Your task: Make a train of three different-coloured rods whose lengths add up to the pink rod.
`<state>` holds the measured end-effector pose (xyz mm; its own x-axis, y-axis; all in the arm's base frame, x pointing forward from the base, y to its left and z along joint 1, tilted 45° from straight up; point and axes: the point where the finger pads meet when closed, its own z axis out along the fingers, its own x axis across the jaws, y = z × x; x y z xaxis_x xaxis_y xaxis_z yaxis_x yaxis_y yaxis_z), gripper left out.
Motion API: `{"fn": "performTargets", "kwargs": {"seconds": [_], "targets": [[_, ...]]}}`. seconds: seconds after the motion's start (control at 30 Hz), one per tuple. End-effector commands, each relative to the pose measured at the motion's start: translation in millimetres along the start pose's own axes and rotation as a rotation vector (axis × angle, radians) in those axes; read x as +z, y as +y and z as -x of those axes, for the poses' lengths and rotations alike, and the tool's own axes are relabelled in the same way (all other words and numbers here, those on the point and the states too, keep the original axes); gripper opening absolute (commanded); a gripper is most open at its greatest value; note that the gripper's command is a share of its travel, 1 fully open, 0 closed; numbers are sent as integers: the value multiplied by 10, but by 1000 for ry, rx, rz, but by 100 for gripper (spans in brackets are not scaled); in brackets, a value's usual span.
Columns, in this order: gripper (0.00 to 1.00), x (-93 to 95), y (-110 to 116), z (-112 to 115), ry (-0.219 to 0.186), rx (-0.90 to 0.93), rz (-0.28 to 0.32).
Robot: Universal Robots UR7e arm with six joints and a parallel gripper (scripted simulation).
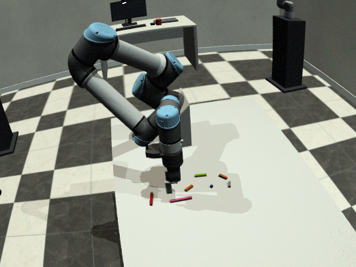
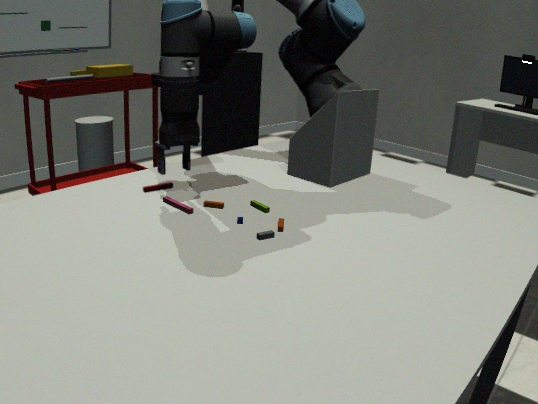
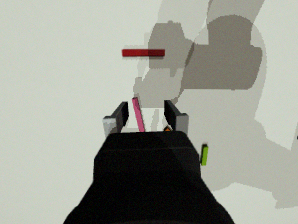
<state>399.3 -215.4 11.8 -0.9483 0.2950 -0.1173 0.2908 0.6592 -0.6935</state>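
- The jaws stood fully apart with nothing between them, and the gripper [image 2: 173, 162] hung above the tabletop [image 2: 310, 310] in the upper left of the exterior view, its fingertips clear of the surface.
- In the wrist view the pink rod [image 3: 138, 114] showed in the gap between the two fingers, running nearly lengthwise along that gap and tilted slightly, on the tabletop below them and untouched.
- In the exterior view the pink rod [image 2: 177, 204] lay flat just below and slightly right of the gripper, at a diagonal.
- The red rod [image 2: 158, 187] lay flat near the gripper's left finger in the exterior view; in the wrist view the same rod [image 3: 143, 52] lay crosswise near the top of the frame, well beyond the fingertips.
- Right of the pink rod in the exterior view lay an orange rod [image 2: 213, 204], then a lime rod [image 2: 260, 206], each apart from the others.
- Lower down sat a small blue rod [image 2: 240, 220], a grey rod [image 2: 265, 235] and a second orange rod [image 2: 281, 224] just beside the grey one.
- In the top view the pink rod [image 1: 180, 199] lay below the gripper [image 1: 169, 186], with the red rod [image 1: 151, 198] to its left.
- No rods touched end to end.
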Motion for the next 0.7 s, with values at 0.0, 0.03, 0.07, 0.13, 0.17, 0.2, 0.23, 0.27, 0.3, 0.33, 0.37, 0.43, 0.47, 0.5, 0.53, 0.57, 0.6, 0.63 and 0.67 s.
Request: {"fn": "performTargets", "kwargs": {"seconds": [0.0,0.03,0.07,0.13,0.17,0.2,0.23,0.27,0.3,0.33,0.37,0.43,0.47,0.5,0.53,0.57,0.6,0.63,0.67], "targets": [[100,-8,76,13,-1,-131,1],[100,-10,102,16,-1,-175,1],[100,-11,128,18,-1,-217,1],[100,-13,170,21,-1,-284,2],[100,-14,192,23,-1,-320,2],[100,-15,215,24,-1,-355,2],[100,-16,238,25,-1,-391,2],[100,-17,261,26,-1,-426,3],[100,-18,284,26,-1,-462,3],[100,-19,308,27,-1,-497,3],[100,-20,332,27,-1,-532,3],[100,-22,380,27,-1,-603,3],[100,-22,380,27,-1,-603,3],[100,-22,380,27,-1,-603,3],[100,-24,415,26,-1,-654,3],[100,-25,450,24,-1,-705,4],[100,-27,481,22,-1,-748,4],[100,-28,503,21,-2,-778,4],[100,-29,528,19,-2,-814,4]]}}
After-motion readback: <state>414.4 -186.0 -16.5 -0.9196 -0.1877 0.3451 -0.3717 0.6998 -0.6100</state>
